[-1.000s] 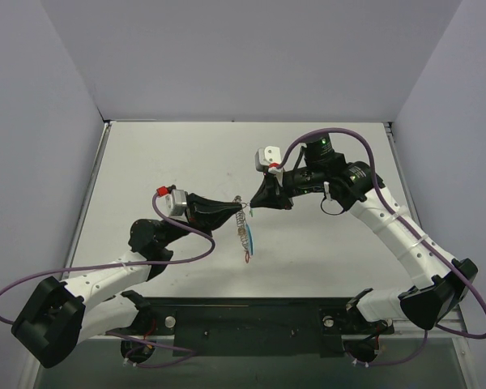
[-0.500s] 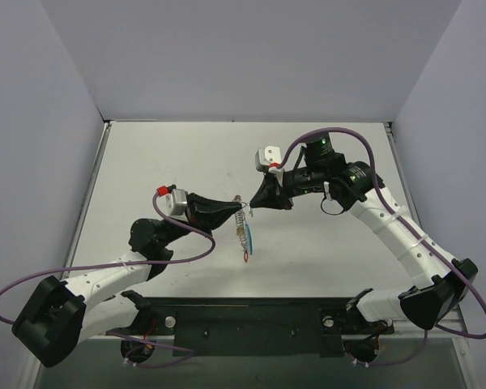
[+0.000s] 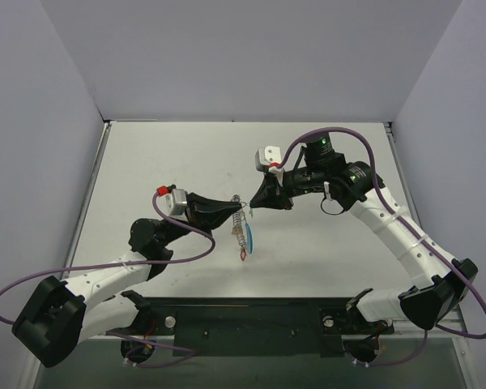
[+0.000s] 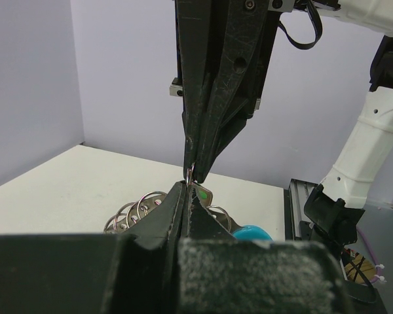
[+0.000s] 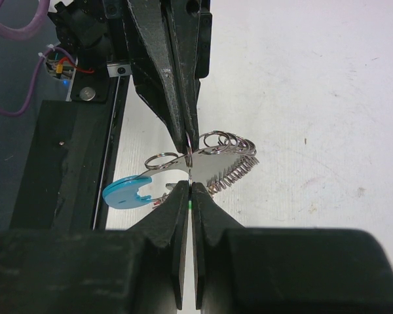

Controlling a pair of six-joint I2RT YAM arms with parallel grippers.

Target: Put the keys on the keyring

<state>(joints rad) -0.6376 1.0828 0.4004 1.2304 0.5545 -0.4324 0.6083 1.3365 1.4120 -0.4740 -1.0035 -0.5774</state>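
Noted one left end effector [image 3: 235, 203], one right end effector [image 3: 250, 207], one keyring [image 3: 240, 217], one blue tag [image 3: 249, 235], one green key [image 4: 201, 193].

Bright, even, diffuse light from above in all three views. No hard shadows, only faint soft ones on the table [image 3: 170, 154] beneath the arms. Cool lilac cast on the walls [image 3: 65, 81]. Top view sharp throughout.

Left wrist view: left gripper [image 4: 186, 191] close to lens, blurred and grainy; right gripper [image 4: 193, 171] dark against the bright far wall.

Right wrist view: near foreground soft, keyring [image 5: 216, 154] crisp, small glints along its wire. Far right of table close to washed out.
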